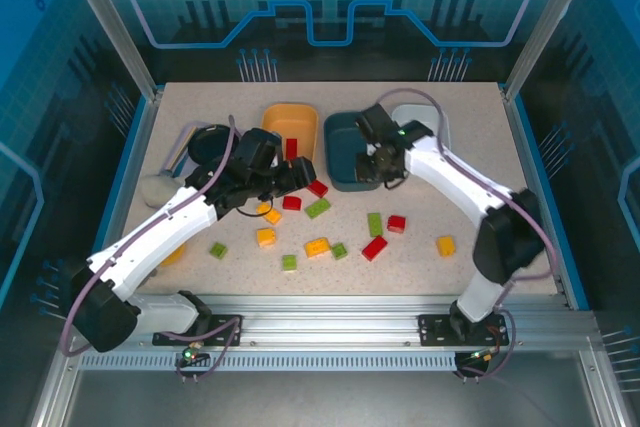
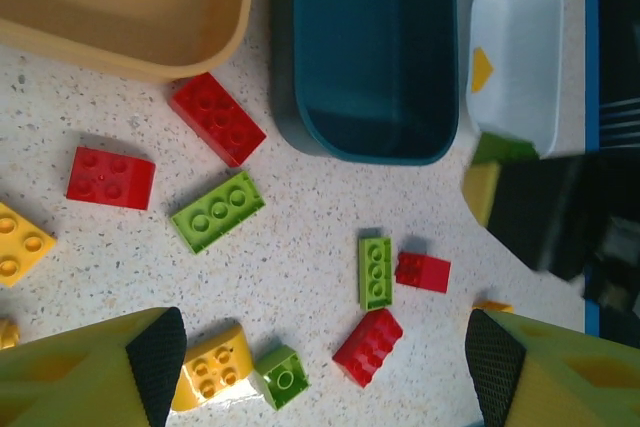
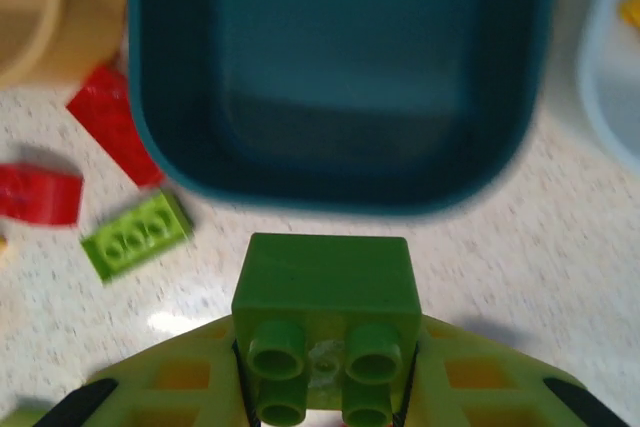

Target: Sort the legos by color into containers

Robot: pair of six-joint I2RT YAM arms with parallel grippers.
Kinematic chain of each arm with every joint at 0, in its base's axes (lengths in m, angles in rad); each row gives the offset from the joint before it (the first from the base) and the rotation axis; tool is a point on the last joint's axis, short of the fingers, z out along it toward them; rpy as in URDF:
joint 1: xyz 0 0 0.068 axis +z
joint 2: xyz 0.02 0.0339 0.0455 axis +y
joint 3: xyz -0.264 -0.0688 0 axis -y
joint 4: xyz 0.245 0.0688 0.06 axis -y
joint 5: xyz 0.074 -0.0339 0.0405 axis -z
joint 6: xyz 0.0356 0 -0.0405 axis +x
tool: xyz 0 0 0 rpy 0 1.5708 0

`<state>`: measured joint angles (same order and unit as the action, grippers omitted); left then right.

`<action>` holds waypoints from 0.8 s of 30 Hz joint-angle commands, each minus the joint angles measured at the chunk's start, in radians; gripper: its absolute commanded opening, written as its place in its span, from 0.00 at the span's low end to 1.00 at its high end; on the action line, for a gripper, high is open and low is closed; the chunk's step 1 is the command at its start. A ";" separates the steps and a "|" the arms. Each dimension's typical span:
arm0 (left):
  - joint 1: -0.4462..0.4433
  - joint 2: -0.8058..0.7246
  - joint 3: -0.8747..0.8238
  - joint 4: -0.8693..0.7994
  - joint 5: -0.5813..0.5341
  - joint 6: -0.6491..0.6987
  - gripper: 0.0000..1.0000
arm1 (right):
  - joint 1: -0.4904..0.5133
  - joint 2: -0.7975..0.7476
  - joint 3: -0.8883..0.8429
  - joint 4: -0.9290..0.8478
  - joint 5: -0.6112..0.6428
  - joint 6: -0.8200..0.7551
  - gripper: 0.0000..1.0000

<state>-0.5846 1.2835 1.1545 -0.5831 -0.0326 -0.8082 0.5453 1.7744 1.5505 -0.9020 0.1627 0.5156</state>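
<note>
R gripper [image 3: 325, 387] is clamped on a green brick [image 3: 325, 292], studs toward the cam, held just short of the teal tub [image 3: 330, 205] near rim. L gripper [image 2: 320, 362] is spread wide, nothing in it, over loose legos [image 1: 318, 245] beside the orange tub [image 1: 272, 115]. A red brick [image 1: 291, 147] is seen in that tub, and a yellow brick [image 2: 482, 65] in the white tub [image 2: 520, 7]. Step judged: green drop-off. Next: brick to be carried fwd past the rim, then let go. Speckled table [image 1: 430, 272]; blue-lit enclosure.

Surface: speckled beige tabletop [image 1: 470, 197] | rear: orange plastic tub [image 1: 290, 119], dark teal plastic tub [image 1: 343, 152], white plastic tub [image 2: 520, 37] | middle: scattered red, green and yellow plastic bricks [image 1: 318, 246]
</note>
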 commanded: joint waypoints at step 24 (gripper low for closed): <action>-0.006 -0.006 -0.016 -0.018 0.036 -0.019 0.78 | -0.107 0.325 0.427 -0.092 -0.012 -0.021 0.54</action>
<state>-0.5850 1.2442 1.1034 -0.6220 -0.0418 -0.8585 0.4339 2.2730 2.0499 -1.0290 0.1150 0.4782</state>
